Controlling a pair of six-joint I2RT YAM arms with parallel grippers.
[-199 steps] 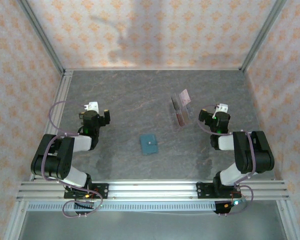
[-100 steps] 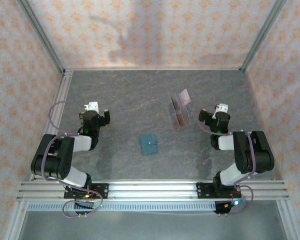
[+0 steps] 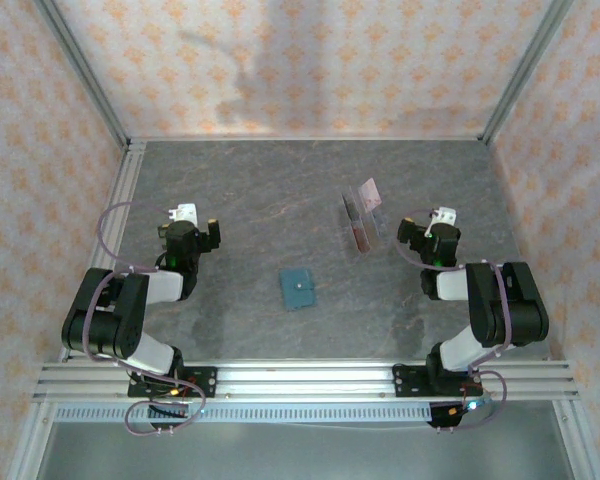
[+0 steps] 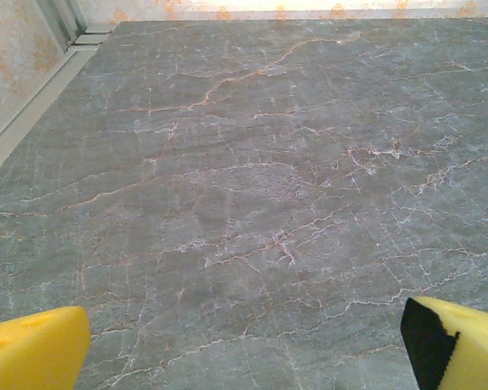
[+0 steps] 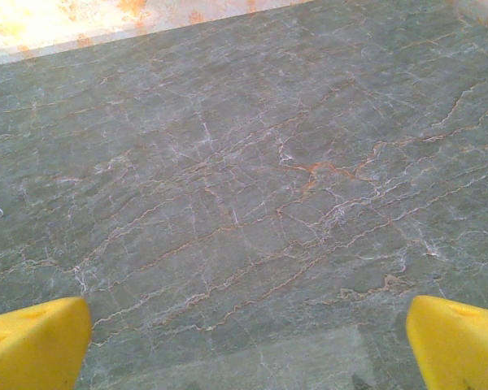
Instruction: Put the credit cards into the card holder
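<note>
The teal card holder [image 3: 298,289] lies closed on the grey marble table, between the two arms and slightly toward the near edge. The credit cards stand upright in a clear slotted stand [image 3: 360,222] at the middle right: a pinkish-mauve card [image 3: 371,191], a dark greyish card [image 3: 350,208] and a red card [image 3: 358,236]. My left gripper [image 3: 187,228] rests folded back at the left, far from both. My right gripper [image 3: 433,232] sits just right of the stand, apart from it. In each wrist view, the left gripper [image 4: 244,345] and right gripper [image 5: 246,345] are open with nothing between the yellow fingertips.
Aluminium rails [image 3: 120,200] and patterned walls close in the table on three sides. Bare marble [image 3: 280,190] lies between the arms and behind the holder.
</note>
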